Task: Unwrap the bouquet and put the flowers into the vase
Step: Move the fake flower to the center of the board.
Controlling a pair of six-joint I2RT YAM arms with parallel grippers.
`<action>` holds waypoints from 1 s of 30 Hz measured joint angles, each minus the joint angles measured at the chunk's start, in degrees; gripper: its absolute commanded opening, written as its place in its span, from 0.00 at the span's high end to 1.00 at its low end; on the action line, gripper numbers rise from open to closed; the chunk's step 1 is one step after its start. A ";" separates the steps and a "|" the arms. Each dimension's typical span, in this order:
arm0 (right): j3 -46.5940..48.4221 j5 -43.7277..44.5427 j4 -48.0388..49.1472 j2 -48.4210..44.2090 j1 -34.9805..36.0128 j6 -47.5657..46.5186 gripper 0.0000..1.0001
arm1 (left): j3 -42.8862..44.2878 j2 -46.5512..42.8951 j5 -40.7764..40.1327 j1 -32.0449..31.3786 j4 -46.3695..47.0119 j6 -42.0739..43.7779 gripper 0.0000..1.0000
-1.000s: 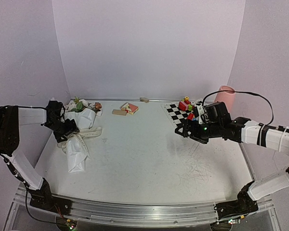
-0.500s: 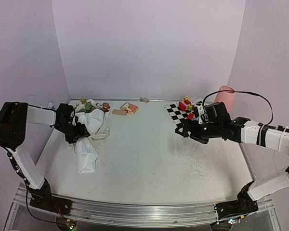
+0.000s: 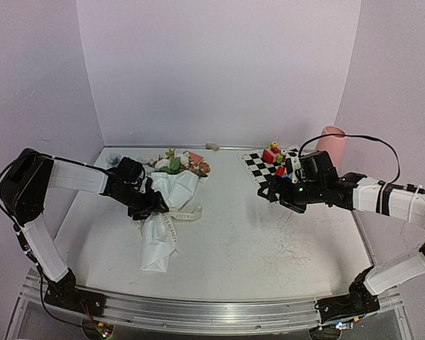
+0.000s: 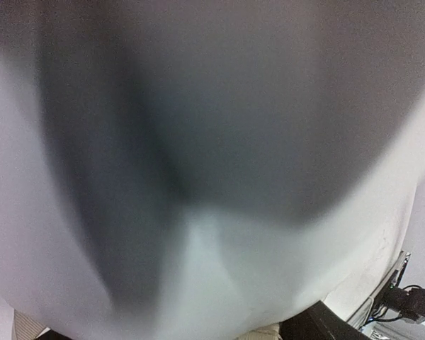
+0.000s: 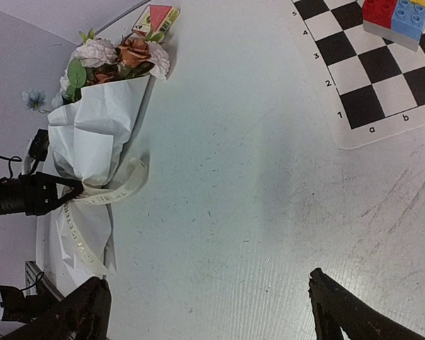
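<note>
Bouquet [image 3: 166,209] lies flat on the table [image 3: 255,248], well left of the vase [image 3: 333,145]. Its blooms point toward the back and its paper tail trails to the near edge. Wrap not yet off.

Vase upright, mouth up, empty as far as can be seen.

Left claw [image 3: 150,205]: well left of the vase, at the bouquet's tied waist. Looks to be pinching the paper there. Its wrist view shows mostly blurred white sheet.

Right claw [image 5: 207,283]: just left of the vase and nearer. Fingers spread wide, nothing between them.

Ribbon [image 3: 186,212] loops round the waist, with a loose end toward the vase side.

Handling, as judged:
- Bundle is light and soft.
- Paper creases and slips.
- Stems are thin and bend.
- Blooms bruise easily.

Best hold is the waist or the stems below the heads, never the blooms. Free the ribbon end first.
</note>
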 measured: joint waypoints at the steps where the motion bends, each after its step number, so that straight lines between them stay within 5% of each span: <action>1: 0.00 0.09 0.00 0.00 0.02 0.17 0.02 | 0.14 0.21 0.20 -0.88 0.45 -0.97 0.27; 18: 0.00 3.21 -2.50 -7.19 0.19 3.06 0.02 | 24.45 20.23 4.23 -11.56 3.60 -7.45 0.27; 24: -0.58 3.38 -3.52 -8.26 0.23 3.72 0.02 | 28.04 23.06 5.20 -15.05 4.23 -7.42 0.29; 30: -0.96 2.89 -3.92 -7.91 0.37 3.16 0.04 | 27.11 22.78 5.71 -17.98 5.19 -7.08 0.22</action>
